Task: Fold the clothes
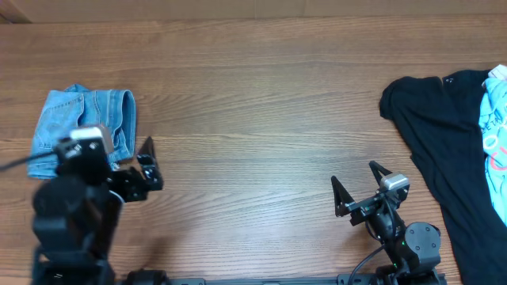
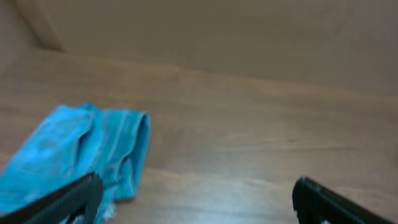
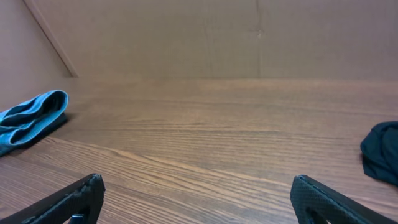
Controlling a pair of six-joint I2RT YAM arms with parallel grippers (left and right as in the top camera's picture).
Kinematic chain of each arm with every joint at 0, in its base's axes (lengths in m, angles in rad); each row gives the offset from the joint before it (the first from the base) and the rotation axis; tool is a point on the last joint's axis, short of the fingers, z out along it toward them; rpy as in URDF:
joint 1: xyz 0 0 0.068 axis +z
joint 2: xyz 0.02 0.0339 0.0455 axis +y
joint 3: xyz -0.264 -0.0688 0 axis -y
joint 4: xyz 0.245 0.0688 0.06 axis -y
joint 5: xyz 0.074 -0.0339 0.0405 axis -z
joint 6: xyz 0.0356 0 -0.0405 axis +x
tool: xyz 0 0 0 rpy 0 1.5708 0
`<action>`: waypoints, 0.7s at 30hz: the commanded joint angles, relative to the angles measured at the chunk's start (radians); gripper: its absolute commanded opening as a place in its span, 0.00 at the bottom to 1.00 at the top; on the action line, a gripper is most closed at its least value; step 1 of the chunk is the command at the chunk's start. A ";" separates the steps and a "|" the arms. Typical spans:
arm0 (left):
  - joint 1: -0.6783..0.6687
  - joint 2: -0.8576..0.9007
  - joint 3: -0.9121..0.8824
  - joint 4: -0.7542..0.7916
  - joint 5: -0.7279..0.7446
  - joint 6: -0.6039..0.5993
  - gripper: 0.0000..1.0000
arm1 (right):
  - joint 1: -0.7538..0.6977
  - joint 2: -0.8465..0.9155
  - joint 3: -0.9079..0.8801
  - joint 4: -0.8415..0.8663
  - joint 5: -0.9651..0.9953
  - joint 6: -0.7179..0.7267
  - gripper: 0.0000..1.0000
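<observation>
Left gripper [image 2: 198, 186] hangs with jaws wide apart, empty, just beside the near right corner of the jeans [image 1: 87, 119], folded at the left end of the table [image 1: 253, 95]. Right gripper [image 1: 353, 174] is likewise spread. Denim looks soft but thick and weighty; pinch the doubled edge through every layer.

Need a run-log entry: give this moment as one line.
jeans: folded, far left | left gripper: open, empty | right gripper: open, empty | black garment: far right
</observation>
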 commanded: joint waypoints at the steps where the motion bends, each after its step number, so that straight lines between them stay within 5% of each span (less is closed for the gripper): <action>1: 0.008 -0.177 -0.259 0.140 0.067 0.041 1.00 | -0.005 -0.012 -0.004 0.007 -0.007 0.005 1.00; 11: 0.007 -0.611 -0.696 0.256 0.075 0.037 1.00 | -0.005 -0.012 -0.004 0.007 -0.008 0.005 1.00; 21: -0.004 -0.649 -0.931 0.452 0.149 0.037 1.00 | -0.006 -0.012 -0.004 0.007 -0.007 0.005 1.00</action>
